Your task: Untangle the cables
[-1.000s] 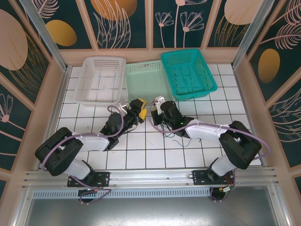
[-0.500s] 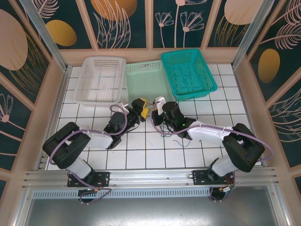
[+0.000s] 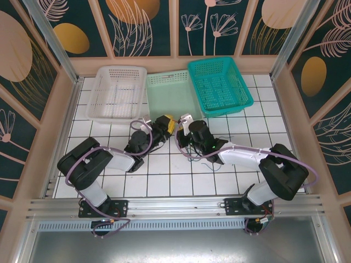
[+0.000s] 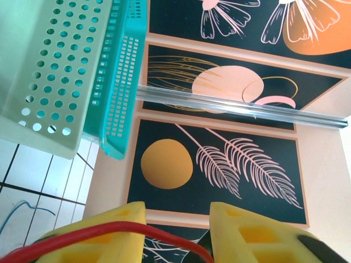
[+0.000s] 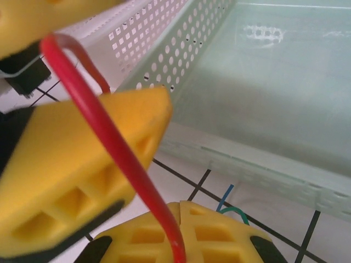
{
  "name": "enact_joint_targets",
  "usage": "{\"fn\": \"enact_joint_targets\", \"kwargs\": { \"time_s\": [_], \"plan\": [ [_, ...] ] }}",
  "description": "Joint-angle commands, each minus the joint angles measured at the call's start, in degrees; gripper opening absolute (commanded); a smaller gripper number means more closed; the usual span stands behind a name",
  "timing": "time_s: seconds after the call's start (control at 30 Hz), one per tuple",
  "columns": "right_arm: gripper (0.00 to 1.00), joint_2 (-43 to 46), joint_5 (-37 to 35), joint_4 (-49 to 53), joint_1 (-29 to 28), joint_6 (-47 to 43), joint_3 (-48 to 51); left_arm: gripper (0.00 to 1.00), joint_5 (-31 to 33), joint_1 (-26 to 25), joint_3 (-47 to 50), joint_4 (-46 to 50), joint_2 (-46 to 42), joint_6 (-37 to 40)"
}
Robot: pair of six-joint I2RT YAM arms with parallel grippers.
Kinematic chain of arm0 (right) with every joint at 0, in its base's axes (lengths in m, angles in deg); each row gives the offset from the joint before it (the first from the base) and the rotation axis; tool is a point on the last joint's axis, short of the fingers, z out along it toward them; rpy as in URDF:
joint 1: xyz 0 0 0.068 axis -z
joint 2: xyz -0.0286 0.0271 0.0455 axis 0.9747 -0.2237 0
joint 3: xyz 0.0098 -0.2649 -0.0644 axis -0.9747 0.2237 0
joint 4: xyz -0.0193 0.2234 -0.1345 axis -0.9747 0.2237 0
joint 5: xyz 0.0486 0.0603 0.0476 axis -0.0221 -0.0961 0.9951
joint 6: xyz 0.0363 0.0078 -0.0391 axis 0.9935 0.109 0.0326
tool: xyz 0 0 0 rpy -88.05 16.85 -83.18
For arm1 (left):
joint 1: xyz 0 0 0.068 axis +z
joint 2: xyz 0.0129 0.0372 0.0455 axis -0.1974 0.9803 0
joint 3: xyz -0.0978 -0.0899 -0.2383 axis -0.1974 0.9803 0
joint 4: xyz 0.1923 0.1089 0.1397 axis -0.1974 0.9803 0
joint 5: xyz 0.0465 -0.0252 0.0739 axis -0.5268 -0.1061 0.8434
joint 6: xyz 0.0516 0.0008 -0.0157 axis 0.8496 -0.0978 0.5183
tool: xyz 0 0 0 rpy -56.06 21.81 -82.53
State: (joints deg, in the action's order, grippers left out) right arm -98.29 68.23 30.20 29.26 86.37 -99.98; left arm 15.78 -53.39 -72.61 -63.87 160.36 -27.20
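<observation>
**Red cable bridged between the two grippers, left jaws not yet clamped**

We find the right gripper (image 5: 180, 211) clenched, its two yellow fingers pressed together. The red cable (image 5: 119, 153) leaves the seam between them. From that seam the cable runs ahead of the right fingertips and passes between the fingers of the left gripper (image 4: 178, 218), which stands tip to tip with the right one. The left jaws are apart, with a gap far wider than the cable. The cable lies across the face of one finger (image 4: 104, 230) and dips into that gap. We judge that the left gripper brackets the cable without pinching it.

The coming move turns on one relation. The long axis of the free span runs from one gripper to the other, crosswise to the left jaw opening. Closing the left jaws should therefore catch it with no further reach. Both grippers are at the cable, and the right one alone grips it.

Behind the right gripper, beside its forearm, the remaining cables (image 3: 205, 160) lie loose on the tiled table (image 3: 164, 175). Farther ahead of both grippers stands the pale green basket (image 3: 167, 79), with the white basket (image 3: 122, 69) to its left and the teal basket (image 3: 211, 61) to its right.

Against the frame one second earlier, the left arm has folded its elbow inward but barely moved the left gripper, which was already nearly tip to tip with the right one. The right gripper has shifted little
</observation>
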Motion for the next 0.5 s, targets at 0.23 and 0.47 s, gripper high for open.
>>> {"fn": "enact_joint_targets", "kwargs": {
  "time_s": [0.23, 0.47],
  "plan": [
    [0.00, 2.77, 3.17, 1.69, -0.66, 0.11, 2.61, 0.25, 6.91, 0.16, -2.36, 26.50, -16.58, 19.09],
    [0.00, 0.77, 8.64, 1.92, -0.61, -0.08, 1.53, 0.12, 12.77, 0.30, -6.01, 41.09, -26.67, 36.69]
  ]
}}
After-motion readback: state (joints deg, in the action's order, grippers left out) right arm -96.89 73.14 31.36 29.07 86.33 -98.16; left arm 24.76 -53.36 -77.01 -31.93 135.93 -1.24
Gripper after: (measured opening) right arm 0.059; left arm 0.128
